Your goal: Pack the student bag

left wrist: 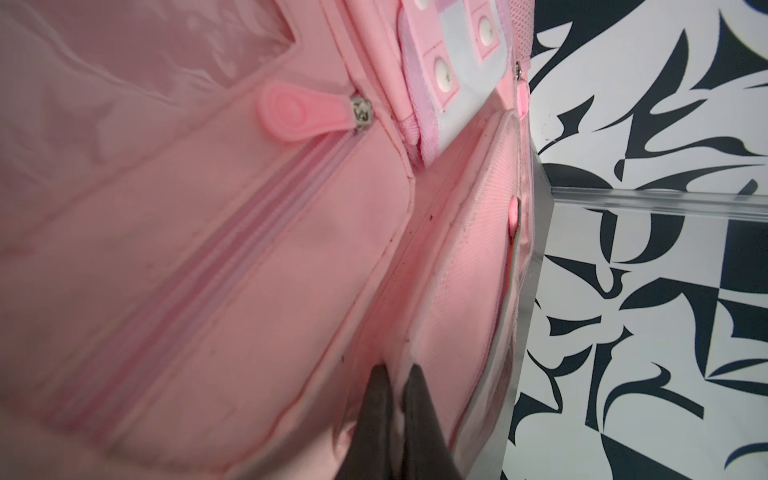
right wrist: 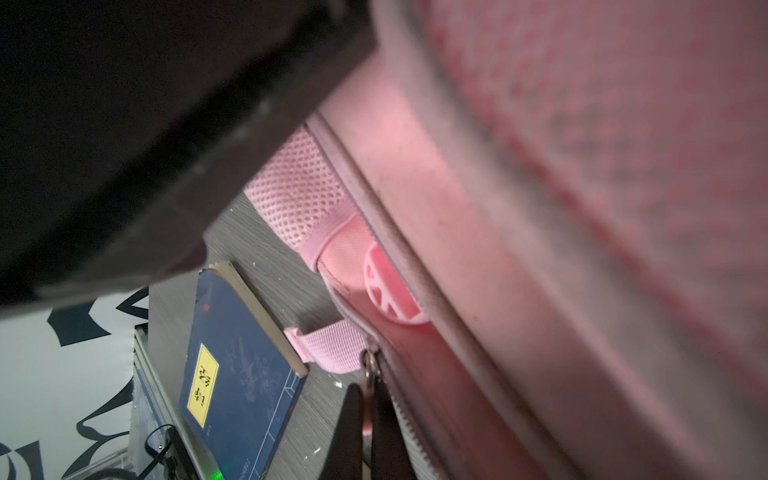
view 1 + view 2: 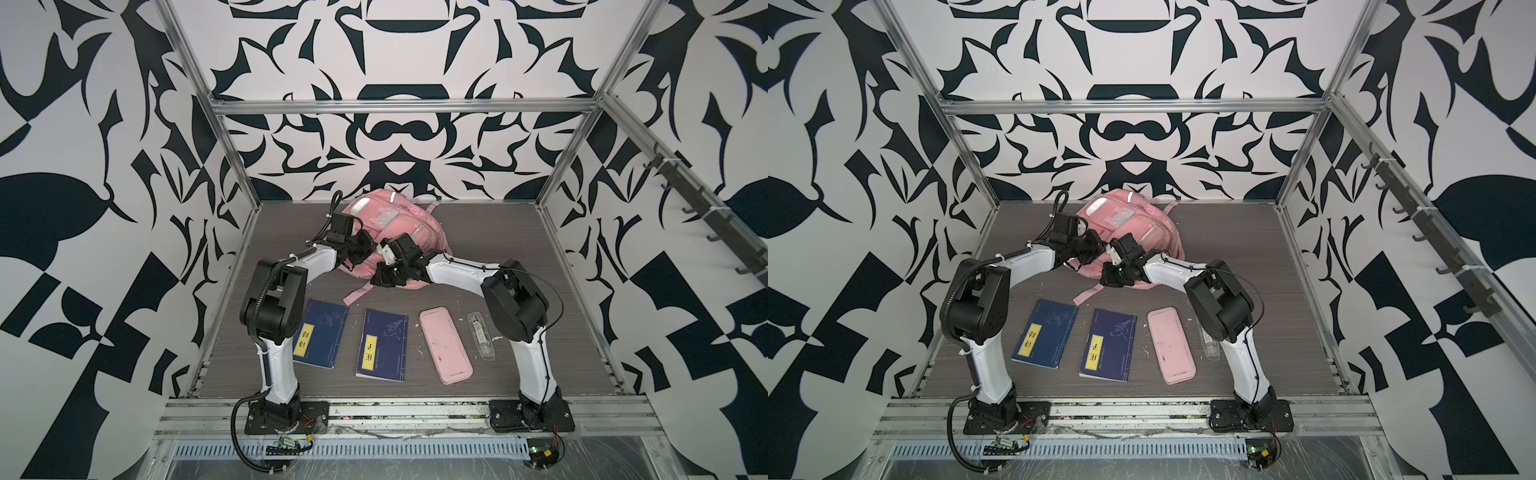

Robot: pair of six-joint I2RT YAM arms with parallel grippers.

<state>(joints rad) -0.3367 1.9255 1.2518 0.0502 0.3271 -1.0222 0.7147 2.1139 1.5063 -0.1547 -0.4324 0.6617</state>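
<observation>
While a blue book (image 3: 320, 338), a second blue book (image 3: 382, 345), a pink pencil case (image 3: 445, 345) and a clear packet (image 3: 482, 336) line the front edge of the surface (image 3: 519, 249), both arms lean over the student bag (image 3: 390, 224) by the back edge's middle. It is pink and lies face up, its long axis slanting from back left to front right and a strap (image 3: 356, 294) trailing frontward. The left end effector (image 1: 397, 370) pinches a fold of the bag's fabric. The right end effector (image 2: 366, 390) is clamped on a zip pull (image 2: 369, 374).

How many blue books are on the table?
2. One blue book lies beside the left arm; the second book sits left of the pink pencil case. None seem hidden.
</observation>
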